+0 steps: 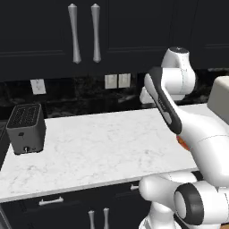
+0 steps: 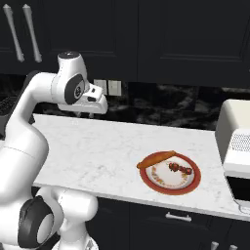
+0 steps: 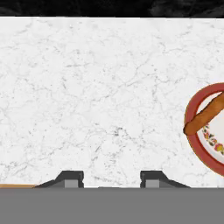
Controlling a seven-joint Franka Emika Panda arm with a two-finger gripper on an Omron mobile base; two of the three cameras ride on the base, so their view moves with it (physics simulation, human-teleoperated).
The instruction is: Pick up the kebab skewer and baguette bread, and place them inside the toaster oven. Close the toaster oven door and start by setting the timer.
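The slim orange-brown baguette bread [image 2: 156,159] lies across the left rim of a red-rimmed plate [image 2: 146,180], and the short dark kebab skewer [image 2: 179,169] rests on the plate's middle. The cream-white toaster oven [image 2: 237,146] stands just right of the plate, cut off by the frame edge, with part of its dark front [image 2: 240,189] showing. My gripper [image 2: 87,115] hangs over the back left of the counter, well left of the plate. In the hand view the gripper [image 3: 111,180] has its fingertips apart over bare marble, with the baguette bread [image 3: 203,117] and plate [image 3: 192,105] at the right edge.
A small black slot toaster [image 1: 26,129] sits at the far left of the white marble counter [image 1: 103,147]. Dark upper cabinets hang above, with wall outlets [image 1: 117,81] on the black backsplash. Drawers and cabinet handles line the counter's front.
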